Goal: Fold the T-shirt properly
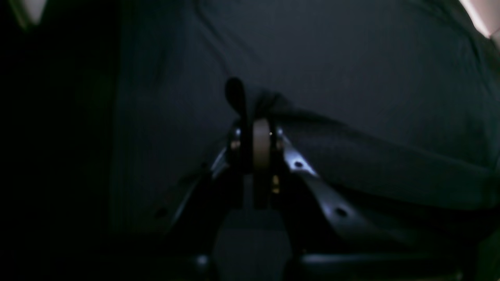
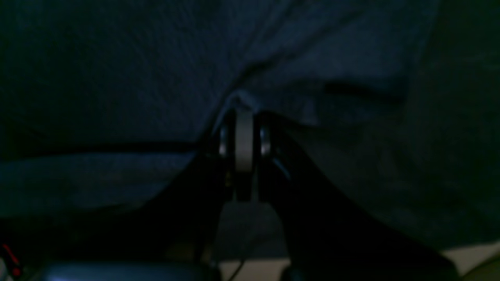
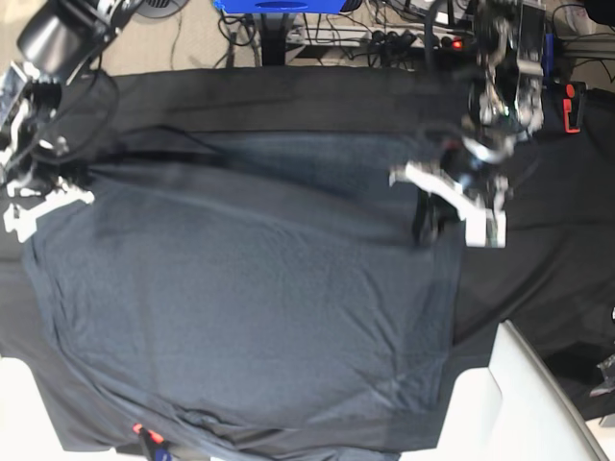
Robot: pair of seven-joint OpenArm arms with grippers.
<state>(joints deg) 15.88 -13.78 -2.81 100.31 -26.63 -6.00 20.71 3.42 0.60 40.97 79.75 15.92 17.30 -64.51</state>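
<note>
T-shirt lies spread over worktop, on black cover cloth. Left gripper clamped on pinch of shirt fabric at its edge; right gripper also clamped on bunched shirt fabric at opposite edge. Step in hand, by my judgement: both corners seized, fold already under way. Next move calls for carrying left gripper's edge over shirt body, right gripper staying low. Around: cables beyond worktop, white object near shirt corner, may obstruct.

The T-shirt lies spread on the black table cloth (a hand at each upper corner)
</note>
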